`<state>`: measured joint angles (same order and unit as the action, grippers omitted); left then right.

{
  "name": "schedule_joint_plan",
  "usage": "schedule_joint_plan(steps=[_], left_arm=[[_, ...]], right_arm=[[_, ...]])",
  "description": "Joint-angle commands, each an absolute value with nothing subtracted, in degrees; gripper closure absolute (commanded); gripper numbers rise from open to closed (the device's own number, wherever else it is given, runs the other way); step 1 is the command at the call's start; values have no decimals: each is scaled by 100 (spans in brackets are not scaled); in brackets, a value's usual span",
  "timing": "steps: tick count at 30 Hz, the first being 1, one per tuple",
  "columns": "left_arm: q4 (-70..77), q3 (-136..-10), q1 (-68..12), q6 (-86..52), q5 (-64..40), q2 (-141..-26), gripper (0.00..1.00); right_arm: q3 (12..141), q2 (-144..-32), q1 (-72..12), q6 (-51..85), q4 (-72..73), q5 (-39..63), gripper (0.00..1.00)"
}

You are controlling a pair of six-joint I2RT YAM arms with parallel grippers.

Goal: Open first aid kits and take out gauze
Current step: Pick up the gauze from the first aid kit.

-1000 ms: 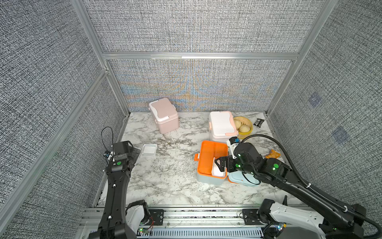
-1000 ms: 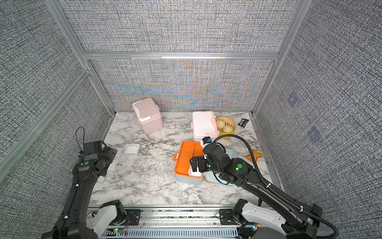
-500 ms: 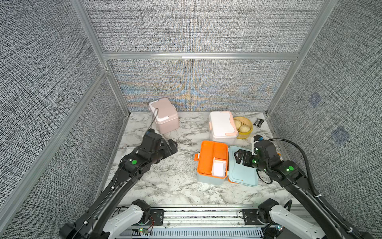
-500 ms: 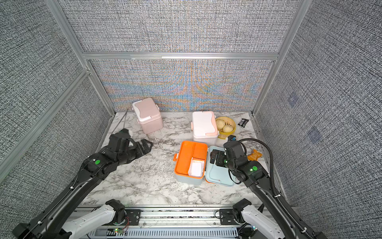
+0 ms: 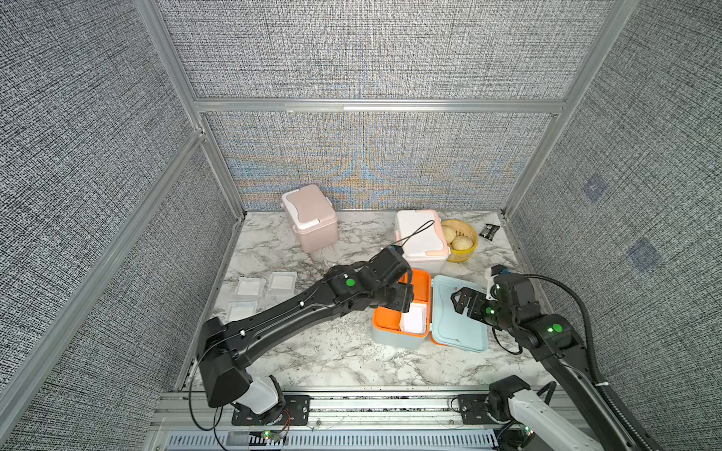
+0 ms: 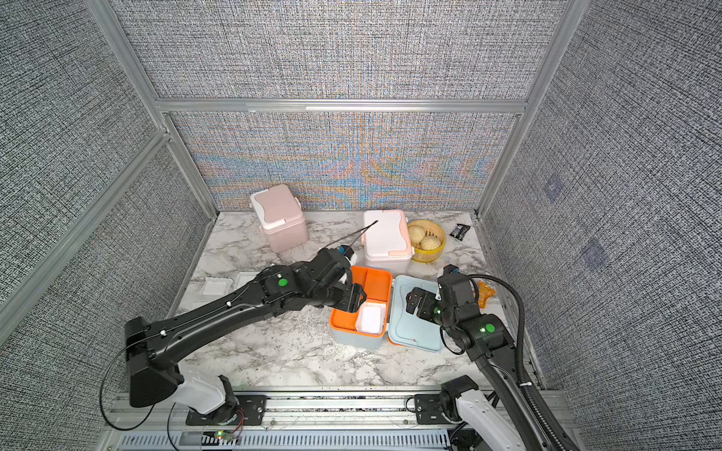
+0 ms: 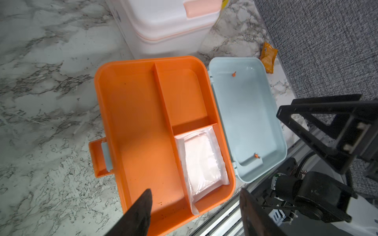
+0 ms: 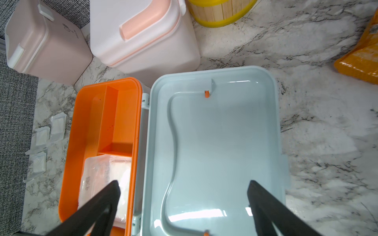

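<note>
The light blue first aid kit lies open: its orange tray holds one wrapped gauze in a corner compartment, and its lid lies flat beside it. My left gripper hovers over the tray near that gauze, open, nothing between its fingers. My right gripper stands open above the lid, holding nothing. The pink kit and the white kit stand shut at the back. Three gauze pads lie on the marble at the left.
A yellow basket with buns stands just right of the white kit. A black packet lies in the back right corner. An orange wrapper sits by the right wall. Grey panels enclose the marble table.
My left arm has swung from the table's left side across to the orange tray, its jaws narrowing somewhat. My right gripper has drawn back from the tray to over the lid.
</note>
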<state>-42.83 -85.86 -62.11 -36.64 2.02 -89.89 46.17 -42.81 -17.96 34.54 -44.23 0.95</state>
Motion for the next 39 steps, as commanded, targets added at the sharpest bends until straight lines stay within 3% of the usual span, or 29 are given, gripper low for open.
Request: schedule_joint_plan(steps=[1, 6, 13, 17, 25, 28, 33, 36, 39], left_arm=[[-4714, -8904, -6358, -3420, 441, -9350, 41], [-4934, -9296, -6477, -3379, 476, -9860, 51], [-4986, -9508, -6548, -3397, 408, -10242, 55], [-5074, -9650, -6548, -3384, 494, -10476, 56], [-6377, -10372, -6541, -3875, 1783, -10907, 54], [-6571, -10521, -6539, -3827, 1665, -11136, 54], [-6416, -10454, -6548, -3806, 1355, -11212, 63], [-6440, -10407, -6548, -3834, 1389, -11148, 79], [-6392, -10337, -6548, -3841, 1398, -11092, 87]], right_arm=[[4529, -4173, -1748, 3510, -4325, 228, 1], [4430, -4076, -1719, 3411, -4280, 320, 1], [4333, -4070, -1690, 3402, -4153, 461, 1], [4321, -4073, -1684, 3398, -4137, 491, 1], [4279, -4085, -1655, 3351, -4114, 527, 1], [4277, -4117, -1642, 3351, -4086, 562, 1], [4249, -4140, -1625, 3342, -4057, 615, 1], [4249, -4139, -1615, 3334, -4053, 615, 1], [4229, -4156, -1600, 3332, -4044, 631, 1]])
